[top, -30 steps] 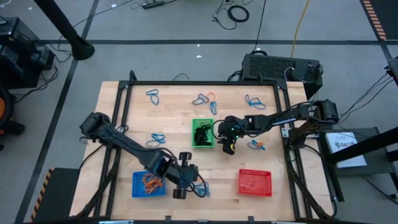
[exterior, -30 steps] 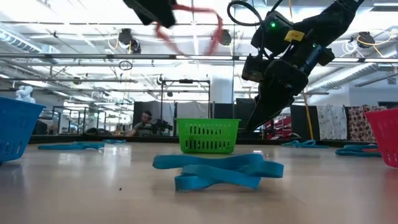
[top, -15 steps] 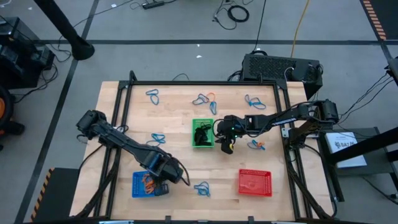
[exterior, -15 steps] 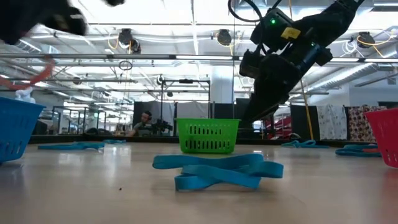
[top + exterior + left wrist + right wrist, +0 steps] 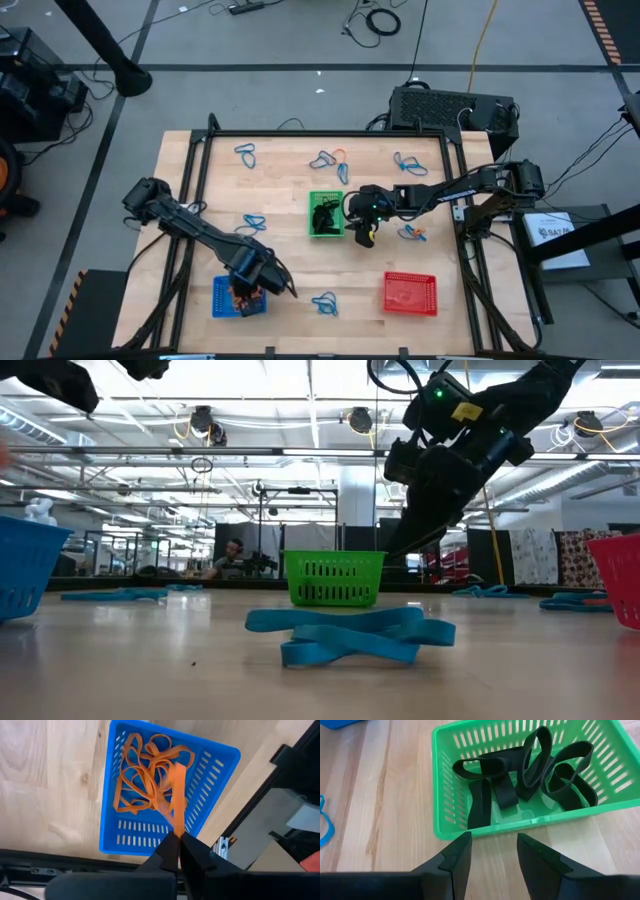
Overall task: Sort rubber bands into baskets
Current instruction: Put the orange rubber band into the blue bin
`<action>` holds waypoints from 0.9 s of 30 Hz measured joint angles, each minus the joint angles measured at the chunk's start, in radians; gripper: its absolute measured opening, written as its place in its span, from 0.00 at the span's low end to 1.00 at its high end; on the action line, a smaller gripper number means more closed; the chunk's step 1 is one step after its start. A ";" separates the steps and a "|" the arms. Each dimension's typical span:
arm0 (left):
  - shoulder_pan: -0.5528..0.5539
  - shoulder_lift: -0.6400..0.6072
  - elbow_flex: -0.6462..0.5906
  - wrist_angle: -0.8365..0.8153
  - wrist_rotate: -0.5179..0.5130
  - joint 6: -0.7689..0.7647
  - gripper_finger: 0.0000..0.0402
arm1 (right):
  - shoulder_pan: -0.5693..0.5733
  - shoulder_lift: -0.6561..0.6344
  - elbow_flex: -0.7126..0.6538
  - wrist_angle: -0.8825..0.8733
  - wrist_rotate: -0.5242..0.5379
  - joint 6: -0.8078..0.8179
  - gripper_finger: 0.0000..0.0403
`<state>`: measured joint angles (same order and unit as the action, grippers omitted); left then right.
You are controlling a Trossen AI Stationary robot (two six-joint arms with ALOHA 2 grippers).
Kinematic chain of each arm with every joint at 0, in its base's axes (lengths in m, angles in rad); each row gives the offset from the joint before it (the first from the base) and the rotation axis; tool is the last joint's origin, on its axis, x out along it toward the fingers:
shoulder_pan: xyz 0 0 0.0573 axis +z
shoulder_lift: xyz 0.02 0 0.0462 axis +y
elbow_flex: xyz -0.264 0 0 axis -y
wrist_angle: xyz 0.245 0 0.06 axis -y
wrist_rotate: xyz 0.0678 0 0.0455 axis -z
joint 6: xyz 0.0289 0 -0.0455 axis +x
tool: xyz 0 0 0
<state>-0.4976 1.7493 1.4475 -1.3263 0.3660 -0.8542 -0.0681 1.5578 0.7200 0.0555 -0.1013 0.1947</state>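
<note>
**Ana:** High view first: where is the left tool (image 5: pixel 243 296)?

**Ben:** Over the blue basket (image 5: pixel 222 303) at the near left of the table (image 5: pixel 280 180). From its wrist camera the fingers (image 5: pixel 169 851) are clenched on one orange band (image 5: pixel 175 795), which hangs above the heap of orange bands (image 5: pixel 145 780) already lying in that basket.

**Ana:** And the right tool (image 5: pixel 492 850)?

**Ben:** It sits just beside the green basket (image 5: pixel 313 197) in the middle of the table, fingers spread and holding nothing. Black bands (image 5: pixel 530 770) lie inside that basket.

**Ana:** The red basket (image 5: pixel 410 293)?

**Ben:** Near right corner, well apart from both tools. It is empty.

**Ana:** Loose bands?

**Ben:** Blue ones are scattered on the wood: one (image 5: pixel 325 303) between the blue and red baskets, which is the band (image 5: pixel 350 632) closest in the low view, another (image 5: pixel 254 222) left of the green basket, and more (image 5: pixel 246 153) along the far side.
</note>
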 joint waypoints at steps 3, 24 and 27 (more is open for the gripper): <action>0.000 0.000 0.000 0.000 -0.001 0.003 0.06 | 0.000 0.000 0.000 -0.004 0.000 0.000 0.37; 0.041 0.000 0.000 -0.044 -0.026 0.021 0.25 | 0.000 0.000 0.000 -0.031 0.000 -0.001 0.37; 0.088 0.001 0.000 -0.037 -0.103 0.139 0.25 | 0.000 0.000 0.000 -0.031 0.000 -0.008 0.37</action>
<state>-0.4101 1.7500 1.4475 -1.3636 0.2627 -0.7151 -0.0681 1.5578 0.7200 0.0247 -0.1013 0.1865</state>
